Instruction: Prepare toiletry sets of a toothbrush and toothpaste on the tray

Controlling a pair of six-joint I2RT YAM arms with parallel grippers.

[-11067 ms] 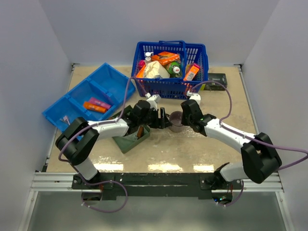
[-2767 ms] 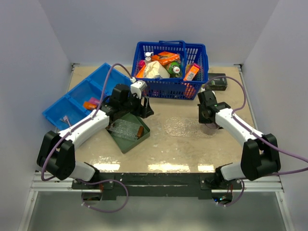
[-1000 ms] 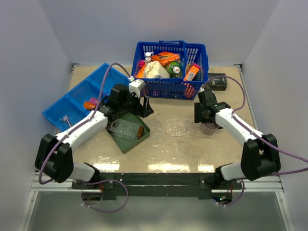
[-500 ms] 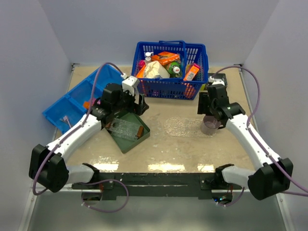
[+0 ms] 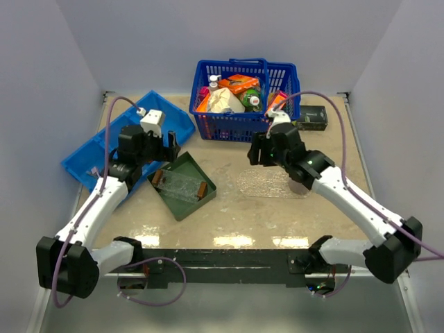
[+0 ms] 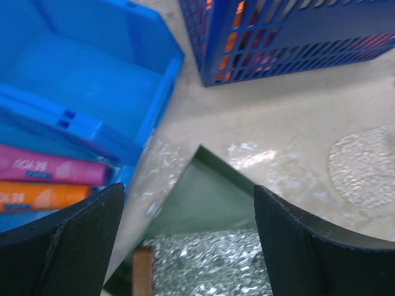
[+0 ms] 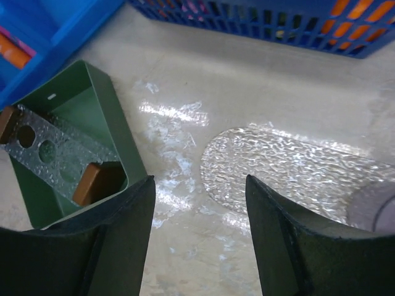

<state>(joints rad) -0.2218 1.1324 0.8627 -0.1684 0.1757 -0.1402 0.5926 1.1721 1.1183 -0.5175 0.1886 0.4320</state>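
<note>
The clear tray (image 5: 179, 184) with brown wooden handles lies inside a dark green square tray (image 5: 198, 168); it also shows in the right wrist view as the tray (image 7: 49, 151). A pink toothpaste (image 6: 49, 169) and an orange toothpaste (image 6: 43, 196) lie side by side in the blue divided bin (image 6: 92, 74). I see no toothbrush. My left gripper (image 5: 168, 144) hangs open above the green tray's far corner, the left gripper (image 6: 188, 246) empty. My right gripper (image 5: 255, 151) hovers open over bare table, the right gripper (image 7: 197, 240) holding nothing.
A blue basket (image 5: 244, 130) full of groceries stands at the back centre. A purple mug (image 5: 302, 182) stands at the right end of a clear textured oval plate (image 5: 267, 184). A black box (image 5: 312, 114) lies at the back right. The blue divided bin (image 5: 170, 114) sits far left.
The left arm pulled back and left from over the green tray towards the blue bin. The right arm swung left, away from the mug, which stands free.
</note>
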